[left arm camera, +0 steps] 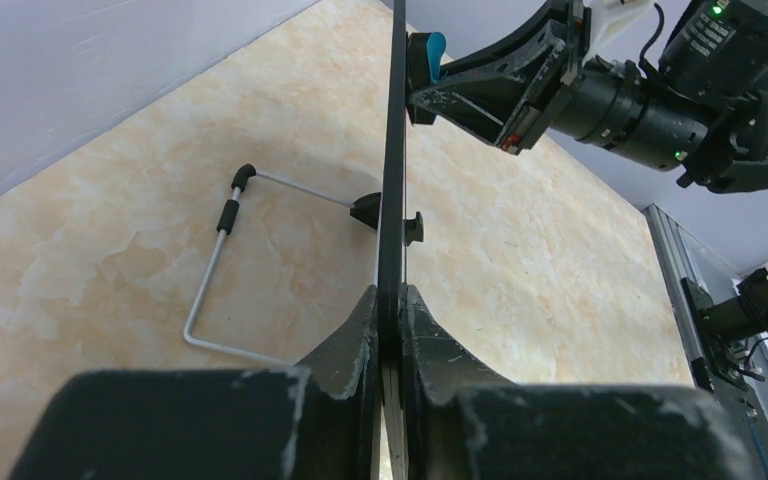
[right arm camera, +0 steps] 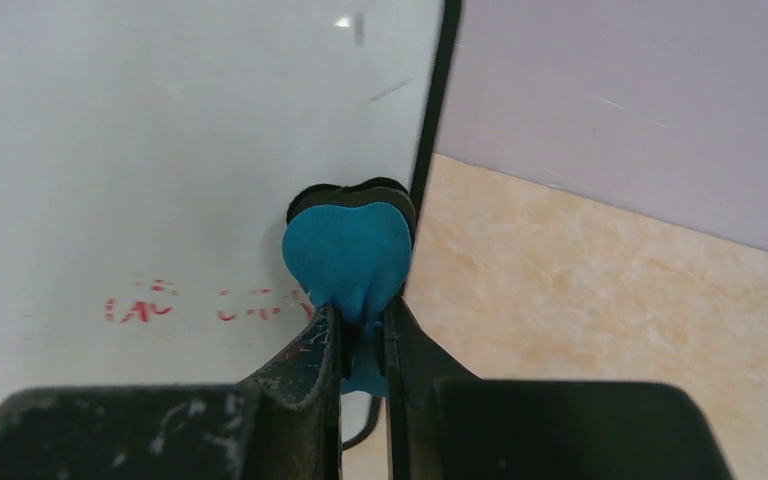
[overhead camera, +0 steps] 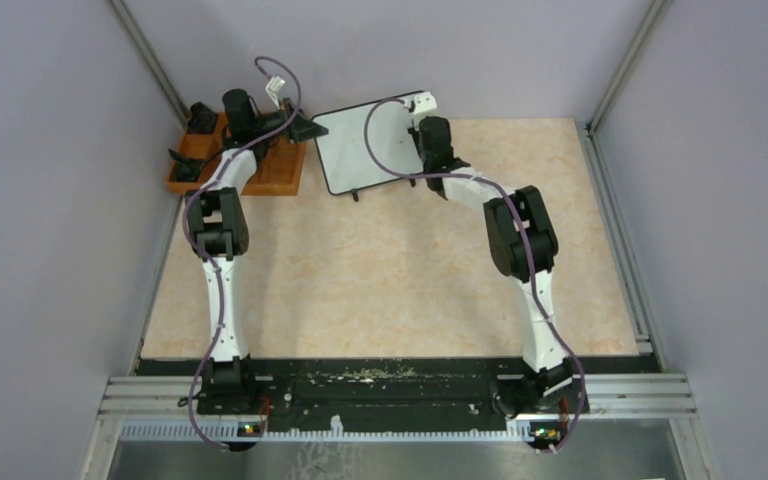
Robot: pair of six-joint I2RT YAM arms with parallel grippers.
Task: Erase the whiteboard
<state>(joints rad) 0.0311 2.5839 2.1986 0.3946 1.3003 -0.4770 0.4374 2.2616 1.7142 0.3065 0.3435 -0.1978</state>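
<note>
The whiteboard (overhead camera: 355,150) stands tilted at the back of the table, with its black frame and a wire stand (left arm camera: 215,265) behind it. My left gripper (overhead camera: 305,128) is shut on its left edge; in the left wrist view the board (left arm camera: 392,150) is seen edge-on between the closed jaws of the left gripper (left arm camera: 391,297). My right gripper (overhead camera: 418,118) is at the board's right edge. In the right wrist view the right gripper (right arm camera: 362,315) is shut on a blue eraser (right arm camera: 348,250) pressed against the white face (right arm camera: 160,150). Faint red marks (right arm camera: 190,305) lie left of the eraser.
An orange compartment tray (overhead camera: 260,175) holding black items sits at the back left, right beside the board and under my left arm. Grey walls close in on three sides. A rail (overhead camera: 615,250) runs along the right table edge.
</note>
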